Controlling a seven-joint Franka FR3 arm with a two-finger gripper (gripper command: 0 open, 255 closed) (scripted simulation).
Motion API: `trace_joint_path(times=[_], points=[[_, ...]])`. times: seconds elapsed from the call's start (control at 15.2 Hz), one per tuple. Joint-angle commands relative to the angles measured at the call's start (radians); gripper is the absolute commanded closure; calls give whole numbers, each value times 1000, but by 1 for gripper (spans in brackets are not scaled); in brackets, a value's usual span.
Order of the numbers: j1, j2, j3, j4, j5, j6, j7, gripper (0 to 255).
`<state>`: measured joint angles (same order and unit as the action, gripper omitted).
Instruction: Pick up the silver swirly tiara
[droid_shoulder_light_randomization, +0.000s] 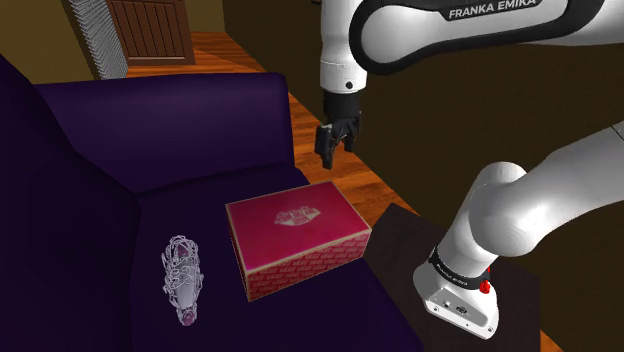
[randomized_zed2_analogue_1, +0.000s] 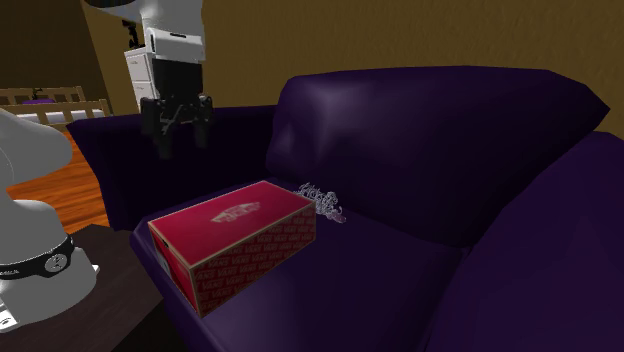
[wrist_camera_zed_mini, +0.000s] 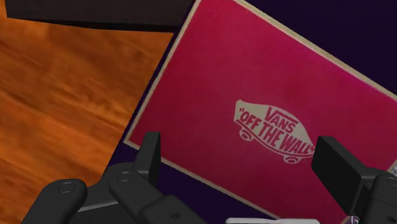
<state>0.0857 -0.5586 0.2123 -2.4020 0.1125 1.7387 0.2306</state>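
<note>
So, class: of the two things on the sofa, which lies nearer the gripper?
The red shoebox, almost under the gripper; the silvery wire tiara lies beyond it.

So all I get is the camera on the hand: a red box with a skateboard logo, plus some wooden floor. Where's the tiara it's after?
Observer: The tiara lies on the purple sofa seat, on the far side of the red box from the gripper.
Operator: Is it touching the box?
Observer: No, a strip of cushion separates them.
Operator: And how high is the hand?
Observer: It hangs in the air, clearly above the box, touching nothing.
</note>
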Motion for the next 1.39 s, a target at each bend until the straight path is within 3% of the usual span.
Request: trace_joint_path(times=[0.0,0.59,0.99,1.32], points=[[6,50,35,13,20,34,57,0],[24,353,183,174,38,166,322,0],[50,591,246,340,-21,224,509,0],[101,801,260,517,-95,239,656,0]])
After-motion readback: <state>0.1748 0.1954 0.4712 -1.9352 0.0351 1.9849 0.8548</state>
